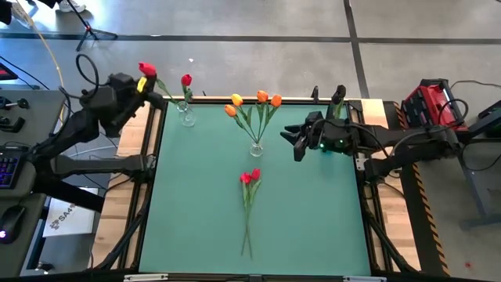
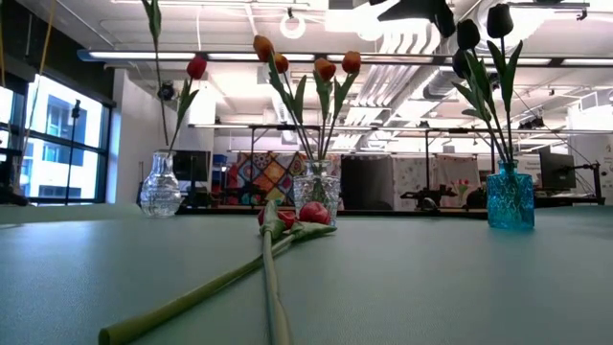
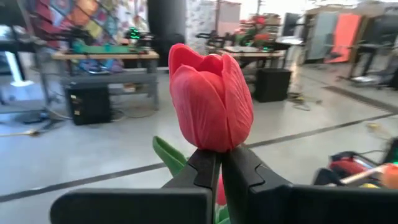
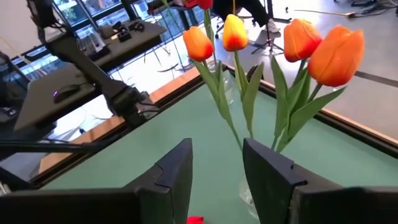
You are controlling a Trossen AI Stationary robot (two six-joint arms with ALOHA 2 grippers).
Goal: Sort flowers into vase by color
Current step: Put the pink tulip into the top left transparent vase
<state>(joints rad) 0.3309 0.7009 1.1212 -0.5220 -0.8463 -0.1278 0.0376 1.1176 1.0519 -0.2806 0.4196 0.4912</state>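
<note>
Carrying a red tulip (image 1: 146, 70), pinched at the stem under its head by the left gripper (image 3: 219, 163), toward the clear vase (image 1: 187, 117) already holding one red; right gripper (image 4: 216, 163) idle, fingers spread, beside the orange bunch (image 1: 254, 102); next, lowering the stem into the neck; two red tulips (image 1: 250, 178) still lying mid-mat.

A green mat (image 1: 313, 211) covers the table, framed by a wooden border (image 1: 129, 157). Off its right edge sits a red and black case (image 1: 429, 103). At the far left a desk holds a keyboard (image 1: 6, 168) and a mouse (image 1: 9, 232). A tripod (image 1: 86, 30) stands on the grey floor beyond. Across the room, a colourful quilt (image 2: 263, 177) hangs behind workbenches, and windows (image 2: 53, 144) line the left wall.
</note>
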